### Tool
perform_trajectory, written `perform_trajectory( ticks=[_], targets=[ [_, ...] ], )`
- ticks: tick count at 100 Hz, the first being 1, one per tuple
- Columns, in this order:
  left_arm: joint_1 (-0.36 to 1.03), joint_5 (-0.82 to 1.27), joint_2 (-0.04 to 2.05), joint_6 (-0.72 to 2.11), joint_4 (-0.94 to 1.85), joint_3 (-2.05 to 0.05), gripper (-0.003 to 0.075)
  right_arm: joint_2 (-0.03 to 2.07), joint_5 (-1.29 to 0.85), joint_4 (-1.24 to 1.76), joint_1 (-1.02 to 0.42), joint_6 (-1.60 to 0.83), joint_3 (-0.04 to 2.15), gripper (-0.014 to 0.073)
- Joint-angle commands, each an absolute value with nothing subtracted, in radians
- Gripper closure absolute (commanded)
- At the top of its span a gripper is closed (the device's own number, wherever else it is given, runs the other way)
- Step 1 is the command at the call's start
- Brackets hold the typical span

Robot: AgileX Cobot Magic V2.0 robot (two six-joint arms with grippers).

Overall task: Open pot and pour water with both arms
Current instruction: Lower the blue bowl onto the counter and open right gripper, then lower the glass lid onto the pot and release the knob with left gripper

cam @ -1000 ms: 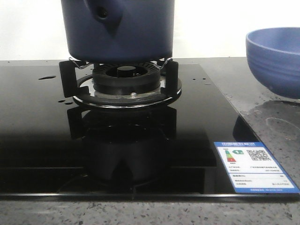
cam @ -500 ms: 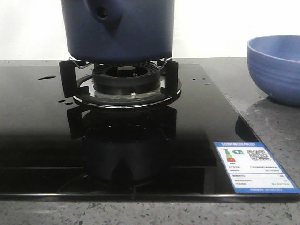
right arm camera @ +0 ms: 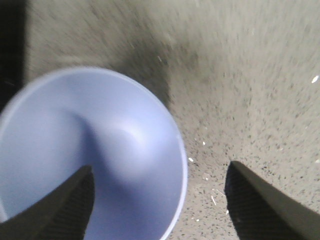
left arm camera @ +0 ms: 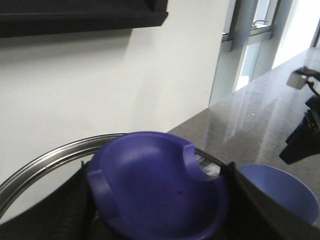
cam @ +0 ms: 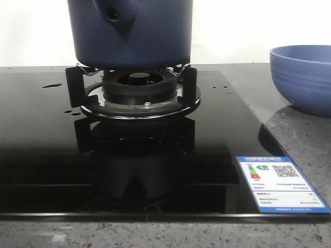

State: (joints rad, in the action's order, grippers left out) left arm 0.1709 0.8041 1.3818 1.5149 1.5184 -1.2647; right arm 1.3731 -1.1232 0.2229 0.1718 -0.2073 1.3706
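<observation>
In your front view the pot [cam: 130,32] sits on the burner stand [cam: 133,93] at the far middle of the black cooktop [cam: 46,150], with water [cam: 51,85] drops to its left and the bowl [cam: 301,77] on the counter at the right. In your left wrist view, the left gripper [left arm camera: 157,200] is clamped on the dark blue knob of a glass lid [left arm camera: 155,185]. In your right wrist view, the right gripper [right arm camera: 160,200] is spread wide, one finger over the bowl, the other over the counter [right arm camera: 260,100].

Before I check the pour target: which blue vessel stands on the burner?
The dark navy-blue cylindrical pot, resting on the black burner grate. The lighter periwinkle-blue bowl stands on the speckled counter.
</observation>
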Motion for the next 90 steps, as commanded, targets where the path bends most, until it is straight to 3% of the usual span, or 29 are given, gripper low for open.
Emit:
perform_trajectory(
  ticks=[1,90],
  targets=[
    [0.211,0.821,1.369,1.515,1.589,-1.305,0.0362,1.299,-1.105,0.245,0.176,-0.21,1.409,0.0097],
    [0.279,0.8,1.529,1.548,1.573,-1.305,0.0362,1.192,-1.127,0.247,0.176,-0.211,1.409,0.0097]
  ],
)
